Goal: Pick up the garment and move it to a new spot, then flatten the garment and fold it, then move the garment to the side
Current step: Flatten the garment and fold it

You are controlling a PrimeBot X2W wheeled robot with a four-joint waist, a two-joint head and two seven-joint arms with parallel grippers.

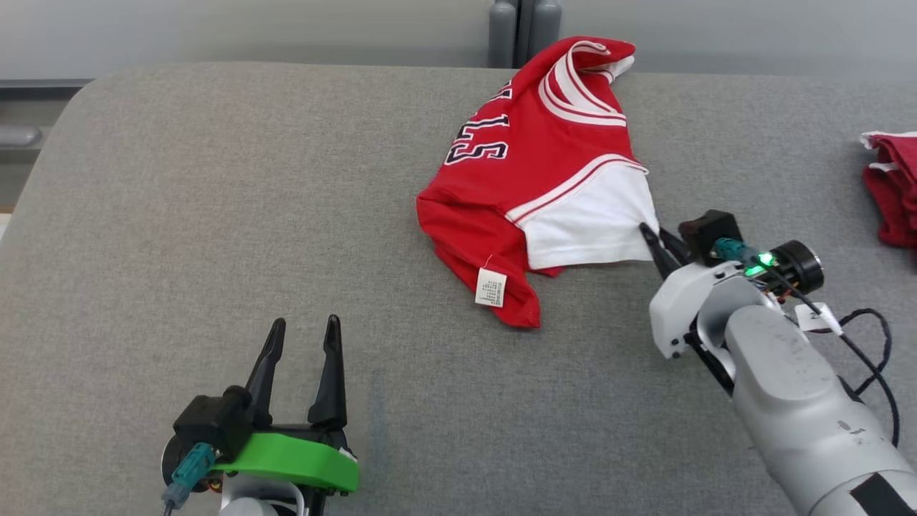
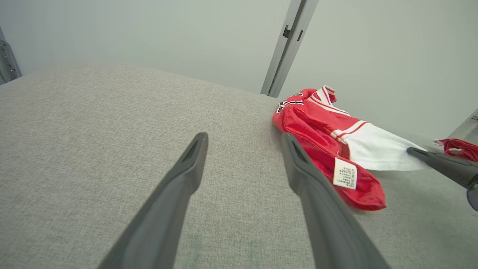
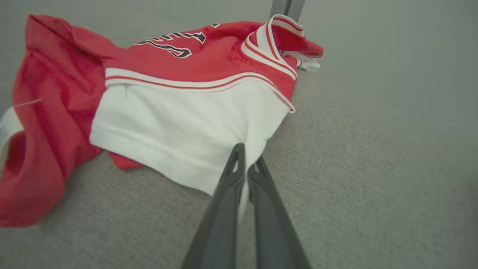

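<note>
The garment (image 1: 544, 165) is a red and white jersey with black numbers, lying crumpled at the middle back of the grey surface, a white care tag (image 1: 491, 288) at its near hem. My right gripper (image 1: 650, 240) is shut on the corner of its white sleeve (image 3: 186, 130); in the right wrist view white cloth shows pinched between the fingers (image 3: 239, 175). My left gripper (image 1: 304, 340) stands open at the lower left, well apart from the garment (image 2: 328, 142), with nothing between its fingers (image 2: 186, 175).
The grey padded surface (image 1: 215, 215) fills the scene. Another red and white cloth (image 1: 895, 186) lies at the right edge. A grey post (image 1: 523, 29) stands behind the surface's far edge, against a pale wall.
</note>
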